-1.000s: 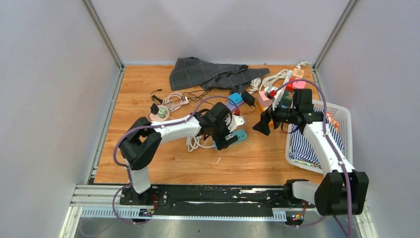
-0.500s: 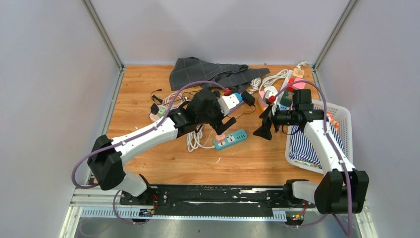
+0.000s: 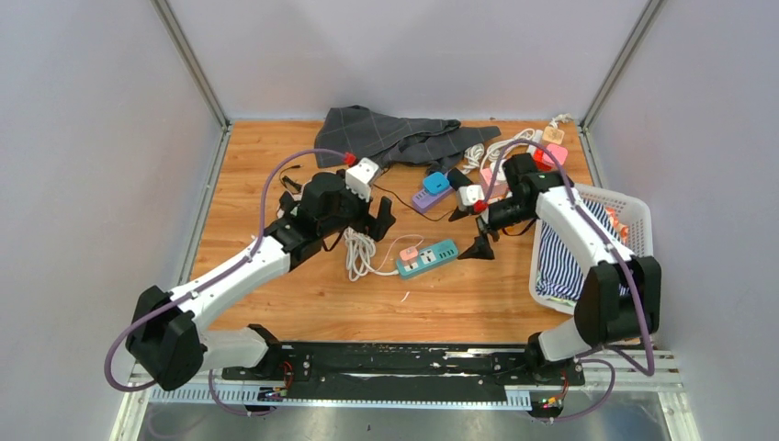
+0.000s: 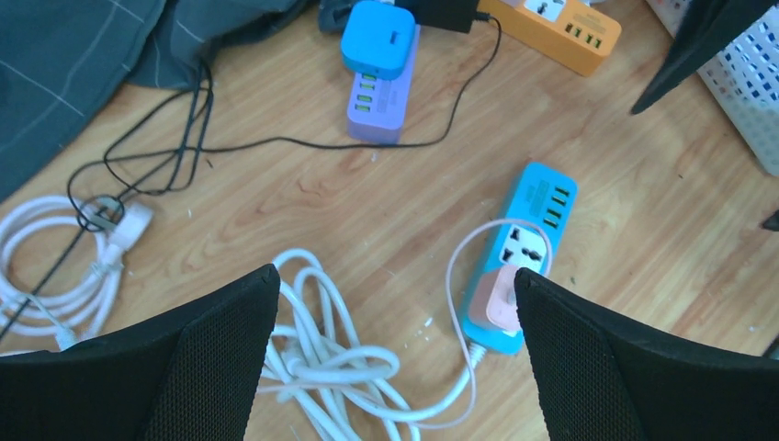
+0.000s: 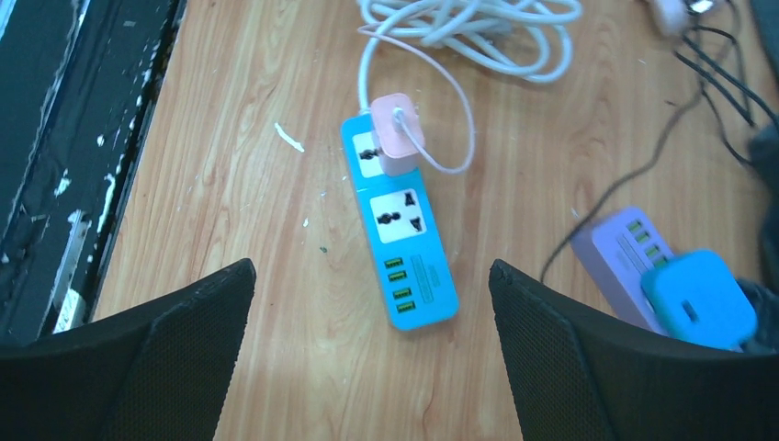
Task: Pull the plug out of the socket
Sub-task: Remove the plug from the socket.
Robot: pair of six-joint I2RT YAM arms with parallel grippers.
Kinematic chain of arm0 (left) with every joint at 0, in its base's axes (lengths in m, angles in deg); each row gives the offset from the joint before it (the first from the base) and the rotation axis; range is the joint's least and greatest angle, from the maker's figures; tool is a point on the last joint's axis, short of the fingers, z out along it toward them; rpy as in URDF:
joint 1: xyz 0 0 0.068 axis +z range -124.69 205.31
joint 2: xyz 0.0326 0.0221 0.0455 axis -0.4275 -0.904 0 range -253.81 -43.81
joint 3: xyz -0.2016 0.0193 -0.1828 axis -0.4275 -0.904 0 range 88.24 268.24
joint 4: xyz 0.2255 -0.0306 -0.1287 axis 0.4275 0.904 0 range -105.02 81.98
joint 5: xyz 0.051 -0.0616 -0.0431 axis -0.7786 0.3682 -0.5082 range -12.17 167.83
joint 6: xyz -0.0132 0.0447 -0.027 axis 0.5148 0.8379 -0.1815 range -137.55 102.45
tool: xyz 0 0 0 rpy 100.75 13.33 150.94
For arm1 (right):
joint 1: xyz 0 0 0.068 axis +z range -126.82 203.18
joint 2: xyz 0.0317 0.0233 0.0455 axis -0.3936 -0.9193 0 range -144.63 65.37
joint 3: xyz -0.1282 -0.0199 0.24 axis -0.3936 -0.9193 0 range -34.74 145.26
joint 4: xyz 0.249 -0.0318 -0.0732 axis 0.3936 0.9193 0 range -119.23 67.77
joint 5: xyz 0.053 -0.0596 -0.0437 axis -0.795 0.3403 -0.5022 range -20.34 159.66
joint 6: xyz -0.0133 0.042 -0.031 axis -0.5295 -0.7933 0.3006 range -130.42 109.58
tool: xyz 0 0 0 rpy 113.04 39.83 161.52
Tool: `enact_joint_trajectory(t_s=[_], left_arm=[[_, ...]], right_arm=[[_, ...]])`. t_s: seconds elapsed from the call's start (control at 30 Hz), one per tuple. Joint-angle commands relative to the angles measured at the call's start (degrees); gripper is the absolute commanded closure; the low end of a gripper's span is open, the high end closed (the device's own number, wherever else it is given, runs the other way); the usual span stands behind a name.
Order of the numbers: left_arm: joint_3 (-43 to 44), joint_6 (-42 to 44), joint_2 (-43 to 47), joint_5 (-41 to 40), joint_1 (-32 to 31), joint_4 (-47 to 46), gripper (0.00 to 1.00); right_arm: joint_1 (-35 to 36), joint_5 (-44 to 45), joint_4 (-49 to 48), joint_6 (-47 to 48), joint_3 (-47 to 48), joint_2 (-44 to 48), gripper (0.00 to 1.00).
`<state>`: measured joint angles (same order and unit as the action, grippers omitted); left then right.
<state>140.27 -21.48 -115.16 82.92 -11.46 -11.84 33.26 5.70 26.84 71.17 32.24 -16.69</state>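
A blue socket strip lies flat on the wooden table, with a pink plug seated in its left end. A thin pink lead loops from the plug. My left gripper hangs open just left of the strip, holding nothing. In the left wrist view the strip and plug sit by the right finger of the left gripper. My right gripper stands open just right of the strip. From the right wrist, the strip and plug lie ahead of the empty right gripper.
A coiled white cable lies left of the strip. A purple strip with a blue adapter, an orange strip and more cables crowd the back. A grey cloth lies at the back, a white basket at the right.
My left arm has lifted off the blue strip and swung back and left, gripper open. My right gripper has moved left, closer to the strip. The plug stays in the socket.
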Motion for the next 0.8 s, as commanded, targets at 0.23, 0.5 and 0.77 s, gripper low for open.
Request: enact_joint_trajectory(t_s=[0.23,0.5,0.77], left_arm=[[-13.0,-3.6,15.0,-4.1,0.1,-2.4,0.02],[-23.0,-5.8,29.8,-9.1,0.1,-1.6,0.00],[-27.8,-1.6,31.2,-18.2,0.3,-5.4,0.00]], right_arm=[[10.5,5.1,4.8,11.9,8.1,-14.7,0.18],[13.1,9.6,4.7,8.3,10.6,-20.4,0.38],[15.8,13.6,1.3,7.1,7.7,-19.8,0.43]])
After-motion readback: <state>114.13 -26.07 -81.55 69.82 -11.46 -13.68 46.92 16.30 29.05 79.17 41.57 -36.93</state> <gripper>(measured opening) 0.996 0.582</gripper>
